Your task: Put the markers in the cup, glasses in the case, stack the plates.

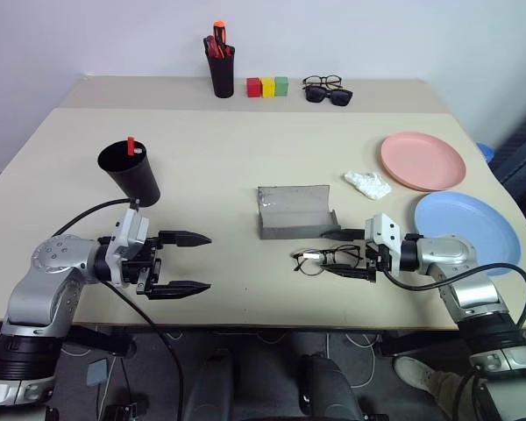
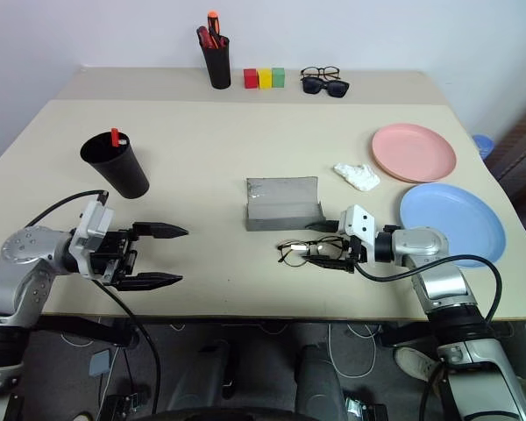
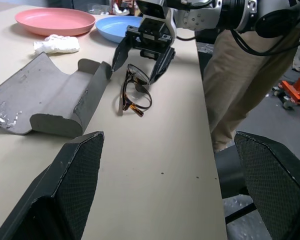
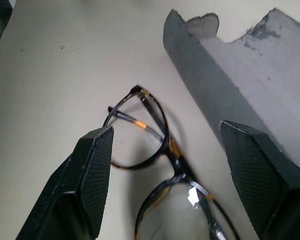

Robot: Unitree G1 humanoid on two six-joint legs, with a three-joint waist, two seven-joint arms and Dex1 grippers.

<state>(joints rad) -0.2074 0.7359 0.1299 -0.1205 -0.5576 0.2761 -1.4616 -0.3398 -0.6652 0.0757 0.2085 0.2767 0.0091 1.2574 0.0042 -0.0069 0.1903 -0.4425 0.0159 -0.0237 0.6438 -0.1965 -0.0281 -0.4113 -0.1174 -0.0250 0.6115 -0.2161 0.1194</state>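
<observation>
Both pincers level | right pincer (image 1: 349,254) open, straddling glasses (image 1: 326,259)

Head stereo overhead — wrist views close

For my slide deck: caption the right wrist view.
Open right claw straddling glasses lying on the table beside the open grey case.

The beige table (image 1: 237,167) carried a black cup (image 1: 130,171) at the left, an open grey case (image 1: 295,212) in the middle and glasses (image 1: 329,259) just before it. A white crumpled wad (image 1: 367,183) lay beside the pink plate (image 1: 422,160); the blue plate (image 1: 466,220) sat nearer. At the back stood a pen holder (image 1: 221,74), three coloured blocks (image 1: 267,86), spectacles (image 1: 322,82) and sunglasses (image 1: 329,95).
</observation>
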